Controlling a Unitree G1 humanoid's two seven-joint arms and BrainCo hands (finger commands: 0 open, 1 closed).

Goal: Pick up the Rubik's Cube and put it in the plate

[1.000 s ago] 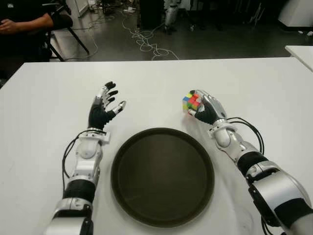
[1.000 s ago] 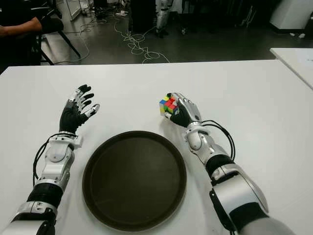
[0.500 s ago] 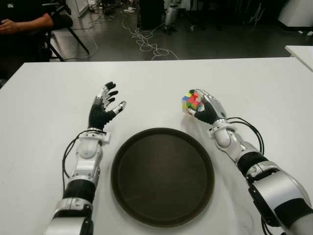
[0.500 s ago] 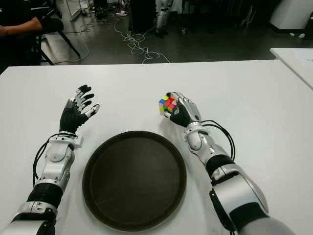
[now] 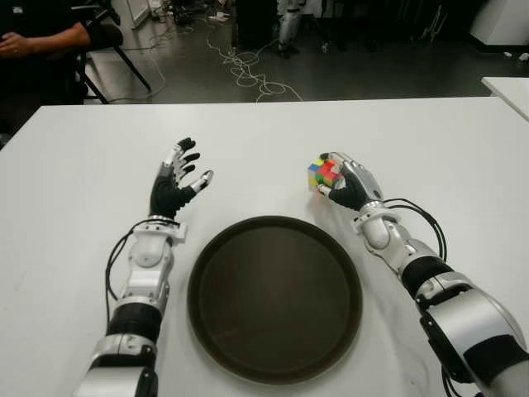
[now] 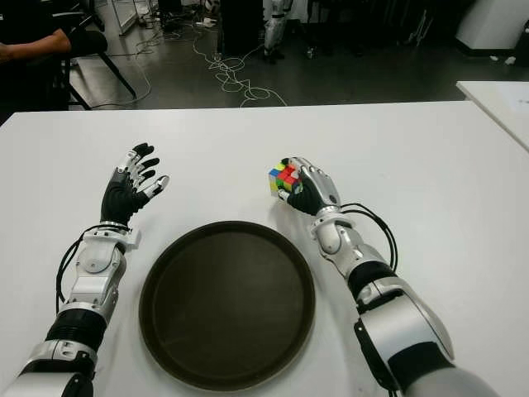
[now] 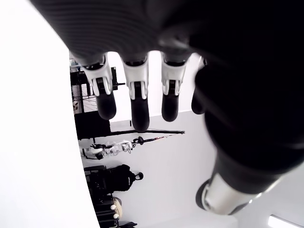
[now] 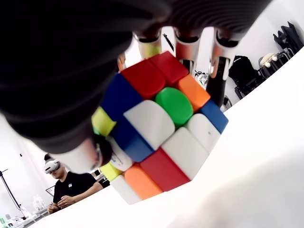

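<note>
- The robot's right hand (image 6: 314, 190), black and silver, has its fingers closed around a multicoloured Rubik's Cube (image 6: 283, 179), beyond the far right rim of the plate.
- A round, dark brown plate (image 6: 227, 303) lies on the white table (image 6: 413, 149) between the arms.
- The robot's left hand (image 6: 130, 190) shows left of the plate, fingers spread, holding nothing.
- A seated person's arm (image 6: 41, 41) is visible at the far left.

White table (image 5: 83, 165) with dark round plate (image 5: 274, 298)
</note>
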